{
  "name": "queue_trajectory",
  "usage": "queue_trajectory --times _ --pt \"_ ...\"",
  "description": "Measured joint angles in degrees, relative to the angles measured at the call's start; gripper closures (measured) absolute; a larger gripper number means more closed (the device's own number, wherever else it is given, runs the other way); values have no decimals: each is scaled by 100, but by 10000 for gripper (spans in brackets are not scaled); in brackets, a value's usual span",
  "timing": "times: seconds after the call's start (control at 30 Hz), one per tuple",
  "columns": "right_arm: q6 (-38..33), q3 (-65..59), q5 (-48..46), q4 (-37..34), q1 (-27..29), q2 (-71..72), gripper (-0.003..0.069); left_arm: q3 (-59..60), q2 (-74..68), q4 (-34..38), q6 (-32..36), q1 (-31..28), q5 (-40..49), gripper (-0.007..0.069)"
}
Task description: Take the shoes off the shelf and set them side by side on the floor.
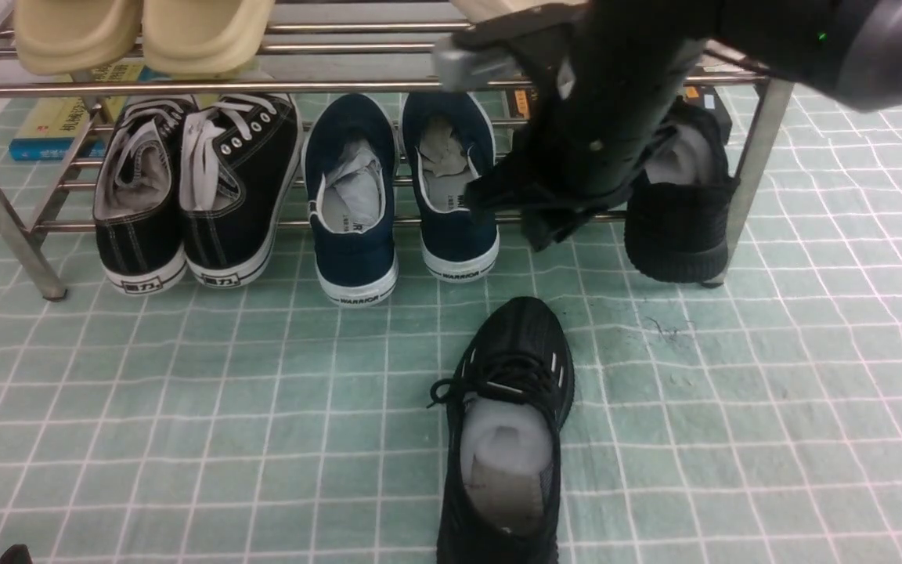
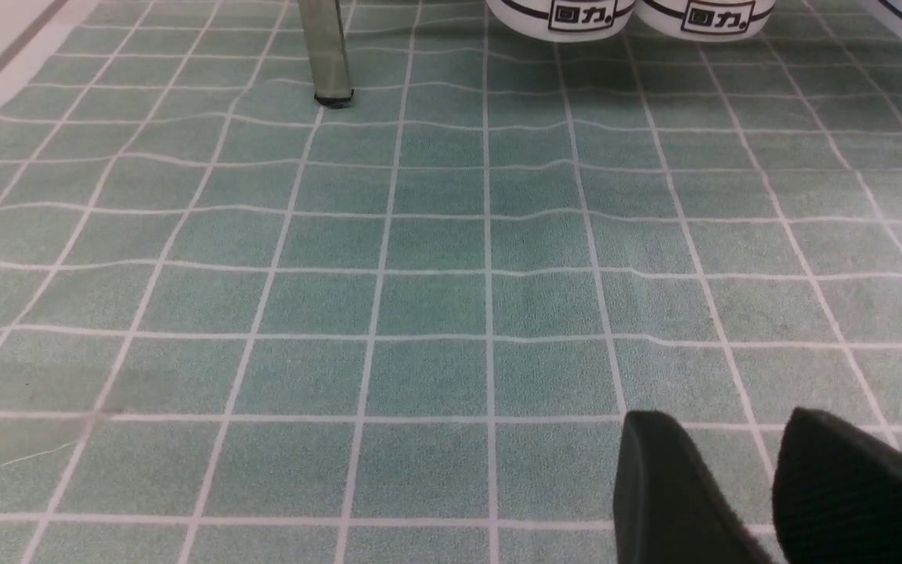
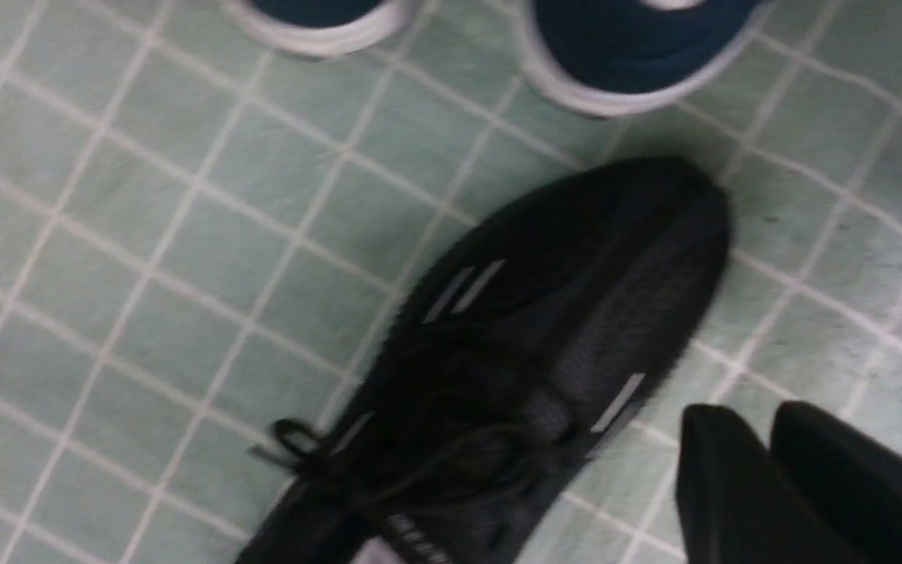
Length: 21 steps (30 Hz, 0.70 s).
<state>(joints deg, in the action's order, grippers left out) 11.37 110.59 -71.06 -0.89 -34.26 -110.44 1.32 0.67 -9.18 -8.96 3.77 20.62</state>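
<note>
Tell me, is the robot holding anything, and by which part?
Nothing: left fingers and right fingers are empty; the black shoe lies free on the floor.

Left fingers (image 2: 670,493) above the gridded floor (image 2: 420,298), shelf leg (image 2: 326,47) beyond.

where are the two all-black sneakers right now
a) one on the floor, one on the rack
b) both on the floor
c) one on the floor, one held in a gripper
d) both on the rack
a: one black sneaker lies on the green floor in front of the rack, while the other sneaker sits on the rack's lower tier at its right end.
</note>
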Motion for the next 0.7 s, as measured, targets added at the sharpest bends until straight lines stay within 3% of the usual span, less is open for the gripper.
queue_trajectory --times 0.07,0.2,0.4,0.43,0.47,0.53,0.6,0.7 --pt "-41 7 0 89 317 -40 665 0 0 0 0 0 0 383" --pt "-128 12 161 259 712 -219 631 0 0 0 0 0 0 383" --pt "-166 12 551 612 879 -501 440 0 0 0 0 0 0 383" --pt "-166 12 614 706 892 -526 371 0 0 0 0 0 0 383" --pt "-166 12 623 712 892 -526 363 0 0 0 0 0 0 383" --pt "-166 12 714 808 892 -526 274 0 0 0 0 0 0 383" --pt "-166 12 793 921 892 -526 221 0 0 0 0 0 0 383" --pt "-166 12 886 1039 892 -526 196 0 0 0 0 0 0 383"
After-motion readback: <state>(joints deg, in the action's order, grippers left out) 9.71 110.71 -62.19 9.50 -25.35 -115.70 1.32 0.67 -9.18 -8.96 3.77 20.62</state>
